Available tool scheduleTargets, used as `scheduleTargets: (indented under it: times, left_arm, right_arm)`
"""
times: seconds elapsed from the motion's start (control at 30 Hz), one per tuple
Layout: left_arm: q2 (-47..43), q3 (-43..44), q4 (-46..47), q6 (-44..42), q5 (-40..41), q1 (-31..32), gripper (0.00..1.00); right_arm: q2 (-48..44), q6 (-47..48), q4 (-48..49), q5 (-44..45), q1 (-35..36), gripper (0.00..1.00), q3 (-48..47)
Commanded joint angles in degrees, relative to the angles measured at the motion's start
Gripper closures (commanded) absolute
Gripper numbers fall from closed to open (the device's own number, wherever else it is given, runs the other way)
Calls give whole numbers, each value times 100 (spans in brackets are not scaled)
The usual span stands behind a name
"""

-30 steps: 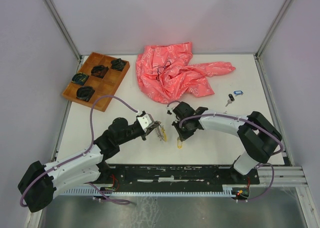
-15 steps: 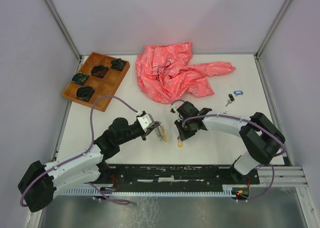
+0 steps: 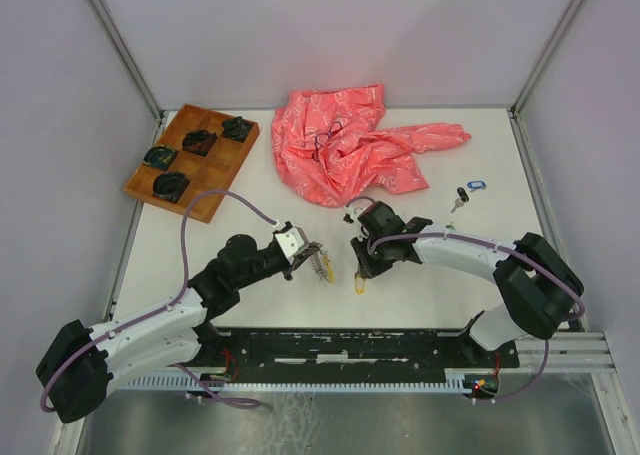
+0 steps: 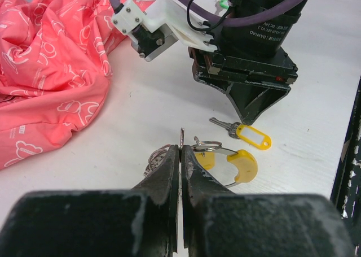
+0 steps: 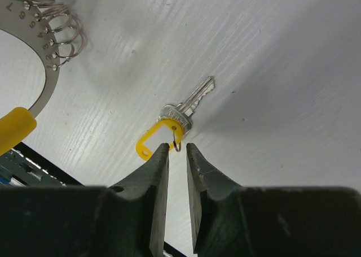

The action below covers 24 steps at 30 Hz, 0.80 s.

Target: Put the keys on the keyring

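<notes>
White tabletop (image 5: 271, 53) lies under your right gripper (image 5: 177, 155), whose jaws stand slightly apart on nothing. Right at its tips rests the yellow-tagged key (image 5: 179, 111), tag nearest, blade pointing away and rightward. Farther left, your left gripper (image 4: 180, 152) is clamped on the keyring (image 5: 49, 79).

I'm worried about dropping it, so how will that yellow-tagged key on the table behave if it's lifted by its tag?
Probably light: the yellow-tagged key is thin and flat. It likely dangles and swings, since only a small wire ring joins key and tag. Pushed, it may slide, not roll.
</notes>
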<state>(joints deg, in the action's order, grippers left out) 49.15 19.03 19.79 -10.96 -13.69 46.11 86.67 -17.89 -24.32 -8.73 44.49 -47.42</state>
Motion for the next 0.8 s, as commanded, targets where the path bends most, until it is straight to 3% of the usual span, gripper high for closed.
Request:
scheduleTargets:
  times: [0.0, 0.47, 0.77]
  left_arm:
    - [-30, 145, 324, -199, -98, 13, 97]
    - [12, 154, 324, -200, -116, 13, 97]
    - [8, 144, 324, -214, -172, 17, 97]
  right_arm:
    - [-27, 40, 142, 45, 3, 74, 66]
    - [157, 93, 395, 57, -1, 80, 180]
    - [146, 208, 366, 101, 0, 91, 186]
